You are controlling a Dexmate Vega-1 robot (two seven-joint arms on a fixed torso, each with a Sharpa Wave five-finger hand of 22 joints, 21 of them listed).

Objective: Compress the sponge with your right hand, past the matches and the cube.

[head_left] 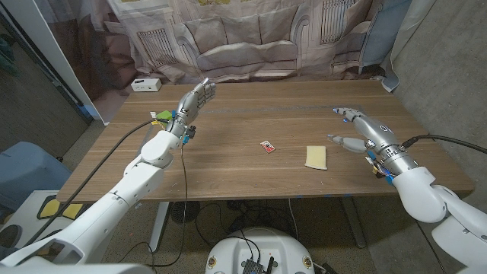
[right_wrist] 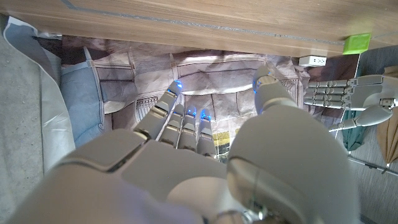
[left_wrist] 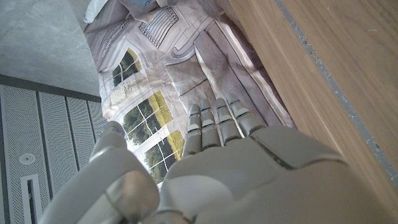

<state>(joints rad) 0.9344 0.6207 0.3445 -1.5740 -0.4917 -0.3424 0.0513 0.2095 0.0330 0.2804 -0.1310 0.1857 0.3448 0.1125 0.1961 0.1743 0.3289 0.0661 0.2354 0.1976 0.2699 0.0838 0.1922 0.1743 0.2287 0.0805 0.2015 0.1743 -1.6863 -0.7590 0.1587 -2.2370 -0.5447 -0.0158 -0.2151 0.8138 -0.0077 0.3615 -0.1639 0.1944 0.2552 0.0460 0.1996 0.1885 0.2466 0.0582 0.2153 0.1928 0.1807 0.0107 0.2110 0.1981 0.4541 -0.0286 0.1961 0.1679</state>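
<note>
R hand (head_left: 364,129) open, fingers apart, holds nothing, just right of yellow sponge (head_left: 316,157). Matchbox (head_left: 267,146) left of sponge. L hand (head_left: 195,100) open, far left.

Wooden table (head_left: 251,164) lay below left hand (head_left: 194,103) & right hand (head_left: 364,131). Small white box (head_left: 144,84) sat on far corner, beyond left hand, well apart from it. Printed cloth (head_left: 251,38) w/ sofa & window pics hung behind table, past both hands. Grey wall (head_left: 449,68) stood beyond right hand.
</note>
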